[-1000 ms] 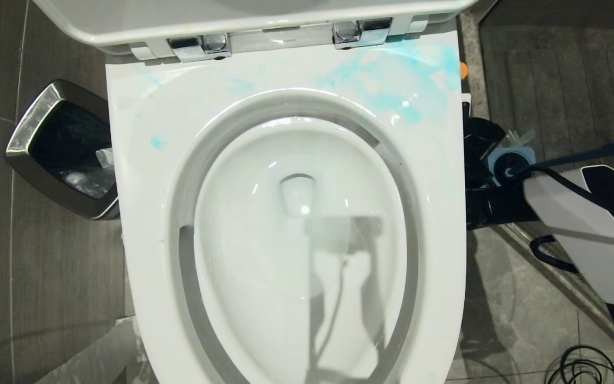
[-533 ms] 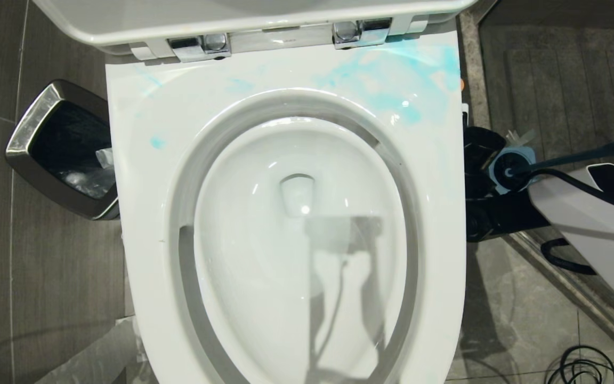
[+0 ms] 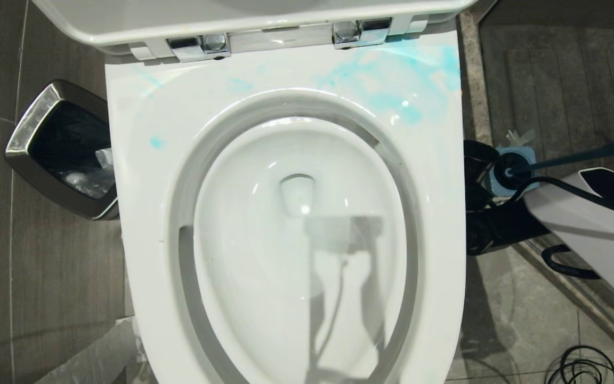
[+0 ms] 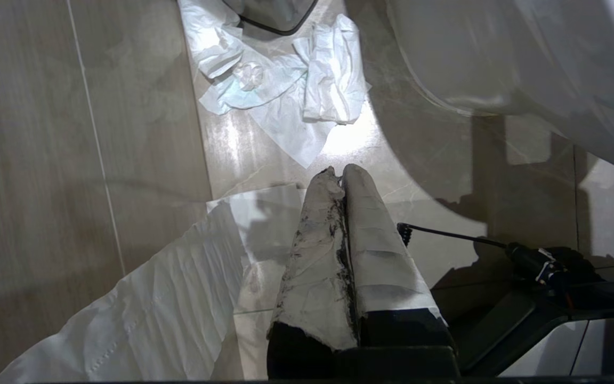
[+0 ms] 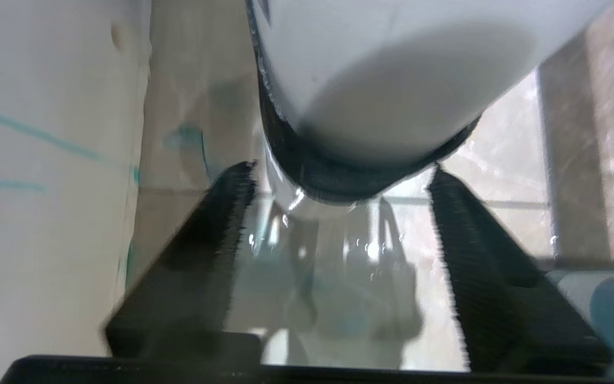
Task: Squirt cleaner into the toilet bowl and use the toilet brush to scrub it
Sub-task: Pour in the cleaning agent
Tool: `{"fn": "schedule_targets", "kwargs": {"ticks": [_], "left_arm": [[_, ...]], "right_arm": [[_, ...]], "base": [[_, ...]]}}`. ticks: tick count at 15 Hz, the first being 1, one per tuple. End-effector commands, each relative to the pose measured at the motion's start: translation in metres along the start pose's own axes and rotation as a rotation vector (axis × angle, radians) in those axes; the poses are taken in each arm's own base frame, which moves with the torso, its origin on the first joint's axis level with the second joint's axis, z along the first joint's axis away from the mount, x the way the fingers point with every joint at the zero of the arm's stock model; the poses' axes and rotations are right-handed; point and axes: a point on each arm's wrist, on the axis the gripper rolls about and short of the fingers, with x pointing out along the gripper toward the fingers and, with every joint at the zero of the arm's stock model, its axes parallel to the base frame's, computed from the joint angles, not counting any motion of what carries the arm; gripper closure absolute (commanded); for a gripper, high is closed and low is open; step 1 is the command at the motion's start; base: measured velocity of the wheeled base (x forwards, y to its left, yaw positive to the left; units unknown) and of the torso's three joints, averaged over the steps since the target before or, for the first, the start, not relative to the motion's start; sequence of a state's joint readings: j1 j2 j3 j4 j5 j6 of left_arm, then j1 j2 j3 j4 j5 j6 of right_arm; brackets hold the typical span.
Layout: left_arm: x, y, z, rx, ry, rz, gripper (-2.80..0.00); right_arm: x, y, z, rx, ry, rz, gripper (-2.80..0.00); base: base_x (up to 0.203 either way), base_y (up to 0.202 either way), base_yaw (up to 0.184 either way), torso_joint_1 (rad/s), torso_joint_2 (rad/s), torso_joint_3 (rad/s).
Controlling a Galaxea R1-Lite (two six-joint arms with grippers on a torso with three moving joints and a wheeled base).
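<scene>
1. The floor [image 3: 46,298] is large grey tiles; on the right a stone strip borders a darker ribbed area.
2. The toilet bowl [image 3: 296,213] fills the middle of the head view, its lid [image 3: 243,16] raised at the far side. Blue streaks lie on the far right of the seat [image 3: 435,160], with a small blue spot on its left side.
3. Crumpled tissues [image 4: 285,90] lie on the floor beside the toilet base.
4. A coiled black cable [image 3: 584,368] lies at the near right.
5. A steel-rimmed bin [image 3: 30,122] stands left of the toilet, lined in black with pale scraps inside.
6. The toilet brush [image 3: 589,152] stands in its blue holder [image 3: 517,160] just right of the toilet, handle slanting to the right.
7. The right gripper [image 5: 339,234] is low beside the toilet's right side, jaws spread and holding nothing; the white bottle [image 5: 392,80] stands just beyond the fingertips, between them, with gaps on both sides.
8. The left gripper [image 4: 343,176] hangs over the floor, its taped fingers [image 4: 317,256] pressed together on nothing.
</scene>
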State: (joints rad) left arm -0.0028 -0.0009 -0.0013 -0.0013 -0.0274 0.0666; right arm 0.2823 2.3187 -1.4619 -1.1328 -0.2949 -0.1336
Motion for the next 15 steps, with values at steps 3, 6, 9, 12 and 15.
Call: {"fn": "schedule_targets", "kwargs": {"ticks": [3,6,9,12,15], "left_arm": [[0.000,0.000,0.000,0.000,0.000,0.000,0.00],[0.000,0.000,0.000,-0.001,0.000,0.000,0.00],[0.000,0.000,0.000,0.001,0.000,0.000,0.00],[0.000,0.000,0.000,0.001,0.000,0.000,0.00],[0.000,0.000,0.000,0.001,0.000,0.000,0.00]], "right_arm": [[-0.005,-0.008,0.001,-0.051,-0.015,-0.006,-2.80],[-0.003,-0.008,0.005,-0.077,-0.051,0.010,-2.80],[0.006,-0.006,0.013,-0.094,-0.134,0.018,-2.80],[0.013,-0.005,0.015,-0.132,-0.183,0.041,-2.80],[0.018,-0.003,0.007,-0.160,-0.217,0.062,-2.80]], "base": [[0.000,0.000,0.000,0.012,0.00,-0.001],[0.000,0.000,0.000,0.000,0.00,0.000],[0.000,0.000,0.000,0.000,0.00,0.000],[0.000,0.000,0.000,0.000,0.00,0.000],[0.000,0.000,0.000,0.000,0.00,0.000]]}}
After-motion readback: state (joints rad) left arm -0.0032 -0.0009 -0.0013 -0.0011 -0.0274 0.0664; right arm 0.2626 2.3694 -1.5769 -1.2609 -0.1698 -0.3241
